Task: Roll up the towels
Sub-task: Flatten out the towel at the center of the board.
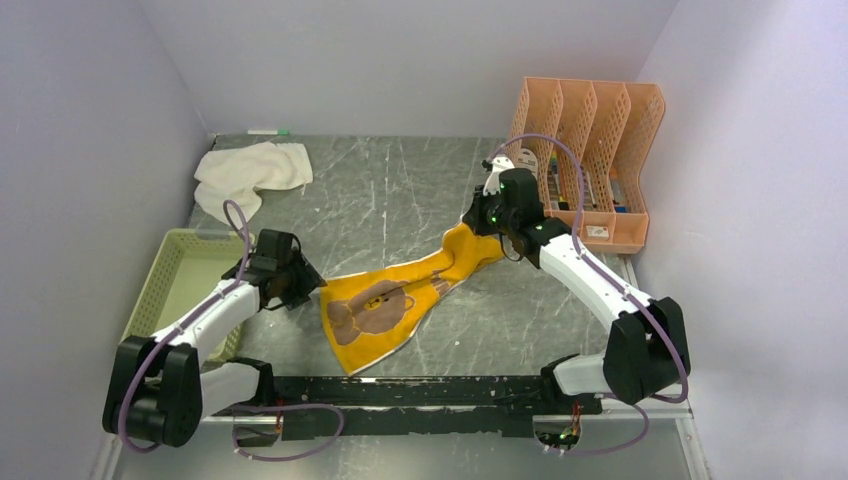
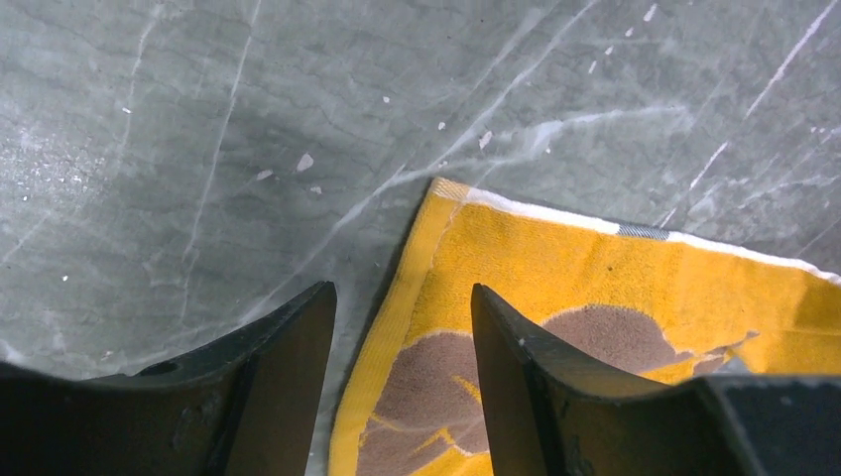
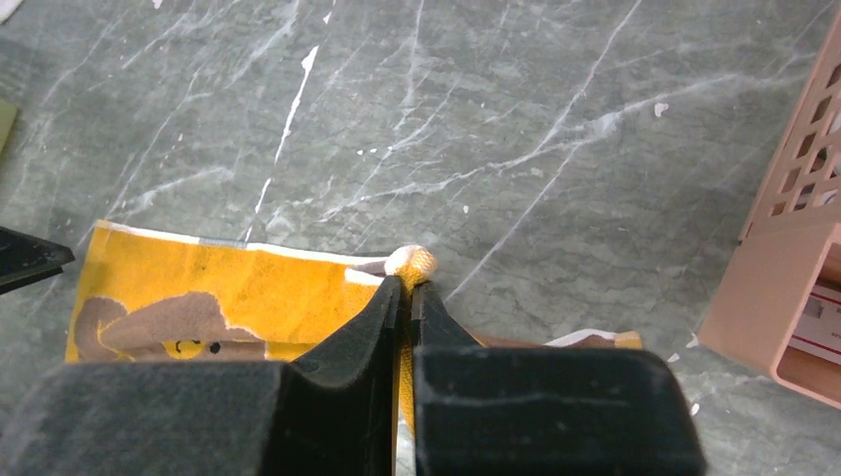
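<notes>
At far left, a green mesh basket [image 1: 170,262] sits at the edge of the grey marbled table [image 1: 400,185]. The cream-white towel [image 1: 250,172] lies crumpled beyond it by the back wall, well apart from both arms. Next along, the left gripper [image 2: 402,290] hangs low over the left end of the yellow towel [image 1: 380,305]. Its dark fingers [image 2: 283,387] stand apart, straddling the hemmed edge just below one corner without clamping it; one finger is over bare table, the other over cloth. The yellow towel, printed with a brown bear figure, lies face up on the table between the two arms. Its left part is spread flat, while its right part narrows into a gathered strip that climbs toward the right arm. There the right gripper [image 3: 407,288] is pinched tight on a small wad of the yellow cloth, which pokes out past the fingertips, lifted above the marbled surface. At far right, an orange slotted file rack [image 1: 590,150] stands against the side wall near the right gripper, with a few small items in its compartments.
</notes>
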Robot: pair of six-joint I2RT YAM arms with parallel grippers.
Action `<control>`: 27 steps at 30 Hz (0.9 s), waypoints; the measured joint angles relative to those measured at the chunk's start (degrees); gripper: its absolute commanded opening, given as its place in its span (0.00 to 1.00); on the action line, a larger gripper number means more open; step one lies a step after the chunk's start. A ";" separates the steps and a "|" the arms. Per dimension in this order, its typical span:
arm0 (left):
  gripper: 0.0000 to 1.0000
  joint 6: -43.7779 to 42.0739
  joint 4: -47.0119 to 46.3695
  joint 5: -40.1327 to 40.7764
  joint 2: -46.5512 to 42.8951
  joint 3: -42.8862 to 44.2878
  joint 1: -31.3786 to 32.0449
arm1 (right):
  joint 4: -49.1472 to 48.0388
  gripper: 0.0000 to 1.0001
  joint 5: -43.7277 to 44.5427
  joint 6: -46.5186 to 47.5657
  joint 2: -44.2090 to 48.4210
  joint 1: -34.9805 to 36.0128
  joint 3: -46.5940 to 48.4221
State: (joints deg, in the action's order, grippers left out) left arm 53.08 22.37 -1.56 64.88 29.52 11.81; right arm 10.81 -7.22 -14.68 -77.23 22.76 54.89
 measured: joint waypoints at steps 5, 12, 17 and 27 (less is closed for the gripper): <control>0.59 -0.20 -2.05 0.57 3.69 0.04 0.00 | -0.26 0.00 -0.85 -0.35 0.00 0.00 -0.04; 0.57 -1.53 -4.24 1.68 8.22 2.58 -0.02 | -0.20 0.00 -1.01 -0.35 0.24 -0.11 -0.44; 0.57 -2.86 -5.22 2.23 9.92 3.78 -0.02 | -0.20 0.00 -1.16 -0.37 0.37 -0.20 -0.70; 0.56 -8.13 -6.32 2.45 15.21 7.23 0.68 | -0.20 0.00 -1.38 -0.35 0.37 -0.22 -0.70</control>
State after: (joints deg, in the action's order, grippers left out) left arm 44.95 16.05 0.89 80.09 36.75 12.49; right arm 10.61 -8.60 -15.03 -76.86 22.55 54.19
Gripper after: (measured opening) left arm 0.571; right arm 0.021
